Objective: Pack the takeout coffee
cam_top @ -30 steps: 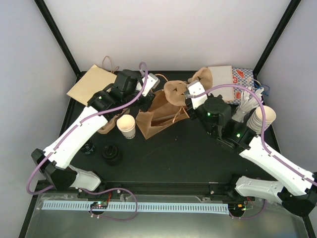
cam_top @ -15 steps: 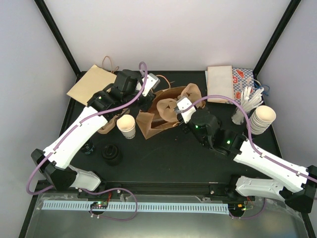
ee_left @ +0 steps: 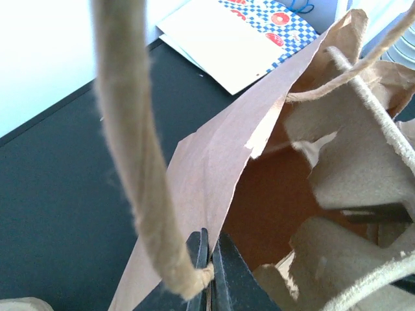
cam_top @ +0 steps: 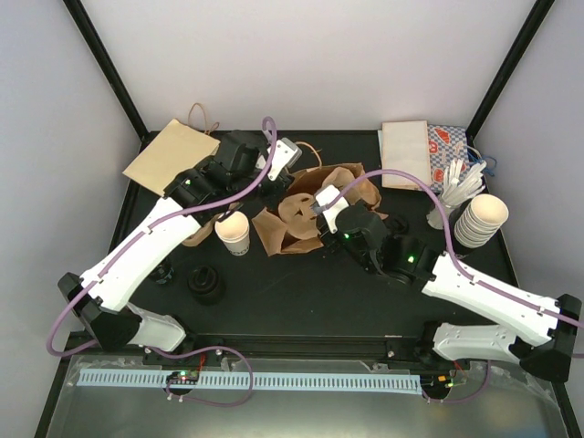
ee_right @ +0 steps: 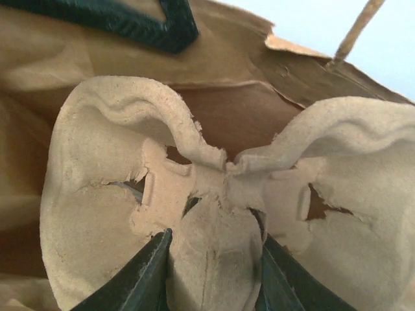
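Left gripper (ee_left: 209, 251): shut tight on the top edge of the brown paper bag (ee_left: 214, 188), right where a twine handle (ee_left: 133, 149) is fixed; the bag's mouth is held open by this grip
Right gripper (ee_right: 214, 243): partly open and clamped on the middle ridge of the cardboard cup carrier (ee_right: 117, 194), with one finger (ee_right: 139, 278) pressed to each side of it
Carrier position: seen at the bag's mouth and partly inside it, with brown paper behind and above it; ragged edges are seen around its cup holes
Coffee cup (cam_top: 234, 234): stood upright on the black table (cam_top: 301, 292), just left of the bag and close beside the left arm; it is touched by neither gripper and is outside the bag
Cup stack (cam_top: 481, 219): leaned at the right edge of the table, well apart from the single cup
Flat bag (cam_top: 172, 155): laid in the far left corner
Far right corner: a white packet (cam_top: 404, 141) and a blue checked packet (cam_top: 447, 146) are laid side by side
Near left: a black round object (cam_top: 205, 283) is set on the table, nearer the arm bases than the cup
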Robot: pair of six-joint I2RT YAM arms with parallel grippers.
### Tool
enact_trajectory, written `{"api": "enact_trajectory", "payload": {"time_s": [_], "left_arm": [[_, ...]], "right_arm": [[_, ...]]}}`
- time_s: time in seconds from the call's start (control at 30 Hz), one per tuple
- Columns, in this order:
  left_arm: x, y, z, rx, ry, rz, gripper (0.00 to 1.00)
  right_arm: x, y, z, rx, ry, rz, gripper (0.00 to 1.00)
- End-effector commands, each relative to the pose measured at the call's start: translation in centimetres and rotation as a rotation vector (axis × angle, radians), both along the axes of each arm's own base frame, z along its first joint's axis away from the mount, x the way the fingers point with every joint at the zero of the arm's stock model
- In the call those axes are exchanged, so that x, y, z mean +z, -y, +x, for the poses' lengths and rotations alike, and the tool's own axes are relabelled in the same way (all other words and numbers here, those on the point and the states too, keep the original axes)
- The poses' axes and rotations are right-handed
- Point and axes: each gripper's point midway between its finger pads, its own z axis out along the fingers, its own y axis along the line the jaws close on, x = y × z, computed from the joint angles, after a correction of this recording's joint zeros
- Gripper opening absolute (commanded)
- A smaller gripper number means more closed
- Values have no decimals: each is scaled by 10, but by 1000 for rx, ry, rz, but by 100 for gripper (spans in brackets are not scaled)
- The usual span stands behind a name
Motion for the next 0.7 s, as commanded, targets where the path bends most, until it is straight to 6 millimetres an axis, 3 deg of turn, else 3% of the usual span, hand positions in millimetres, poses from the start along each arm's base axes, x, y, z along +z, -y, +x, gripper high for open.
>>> {"api": "enact_trajectory", "payload": {"time_s": [0.0, 0.4, 0.67], "left_arm": [[23, 10, 0, -6, 36, -51, 1], [23, 22, 0, -14, 23, -59, 1], [26, 22, 0, -11, 31, -61, 1]], "right_arm": [[16, -12, -11, 32, -83, 132, 35], [5, -30, -24, 101, -197, 201, 34], [1, -25, -18, 41, -206, 223, 34]]}}
